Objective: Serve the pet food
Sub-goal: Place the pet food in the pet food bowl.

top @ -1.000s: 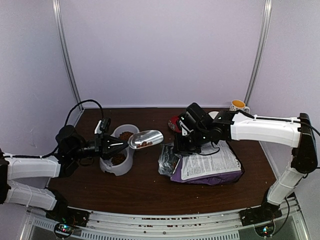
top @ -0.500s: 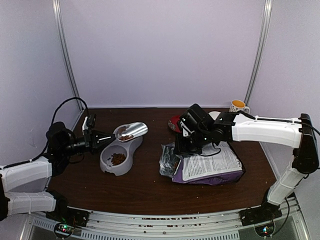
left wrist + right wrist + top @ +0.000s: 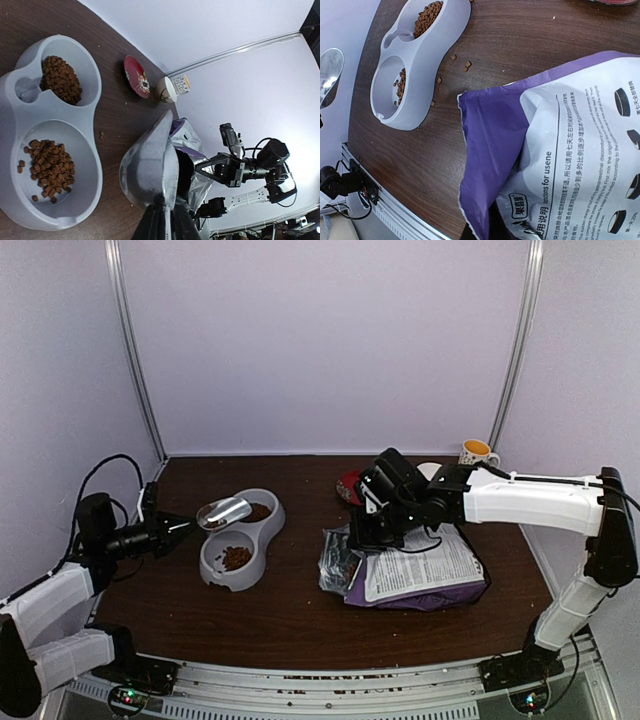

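Scoop (image 3: 224, 512) pulled back to rim of bowl (image 3: 263, 541), clamped in left claw (image 3: 185, 526); right claw (image 3: 365, 531) pinches bag (image 3: 420, 575).

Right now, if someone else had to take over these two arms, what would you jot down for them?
Left gripper: shut on the handle of the metal scoop, held just over the bowl's left rim; the scoop still holds some pellets.
Right gripper: shut, pinching the open edge of the purple bag, which lies on the table.
Pet food: heaps in both compartments of the grey double bowl; a few stray pellets beside it.
Done: both compartments hold food.
Left: probably set the scoop down, release the bag, perhaps clear the strays.
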